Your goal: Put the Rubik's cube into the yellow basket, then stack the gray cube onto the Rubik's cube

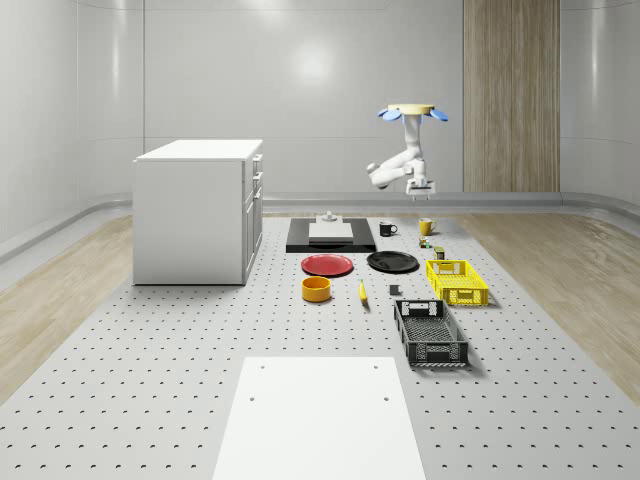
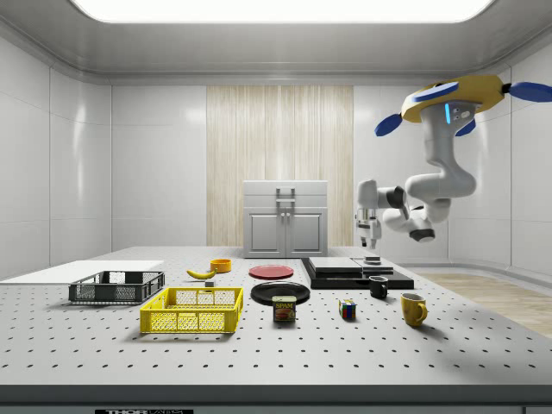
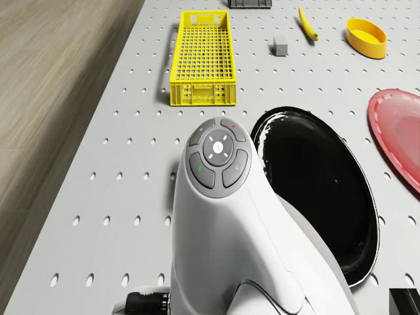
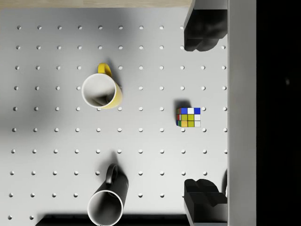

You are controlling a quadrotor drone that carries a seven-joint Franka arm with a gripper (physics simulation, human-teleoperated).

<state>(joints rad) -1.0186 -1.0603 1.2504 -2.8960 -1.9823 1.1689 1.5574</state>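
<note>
The Rubik's cube (image 4: 189,117) rests on the pegboard table, seen from straight above between my gripper's (image 4: 204,115) two widely spread fingers (image 4: 202,30). The gripper (image 2: 371,244) is open and hangs well above the table, with nothing held. The drone (image 2: 457,95) hovers high over the table's far end, near the mugs. The cube (image 2: 348,309) stands between a tin can and a yellow mug. The yellow basket (image 1: 457,281) lies empty further along the table (image 3: 202,58). Beside the basket sits the small gray cube (image 3: 281,45), also seen on the table (image 1: 394,290).
A yellow mug (image 4: 99,92) and a black mug (image 4: 106,205) stand close to the cube. A tin can (image 2: 284,308), black plate (image 3: 321,190), red plate (image 1: 328,264), orange bowl (image 1: 316,289), banana (image 1: 362,291), black basket (image 1: 430,333), black slab (image 1: 330,235) and white cabinet (image 1: 198,210) share the table.
</note>
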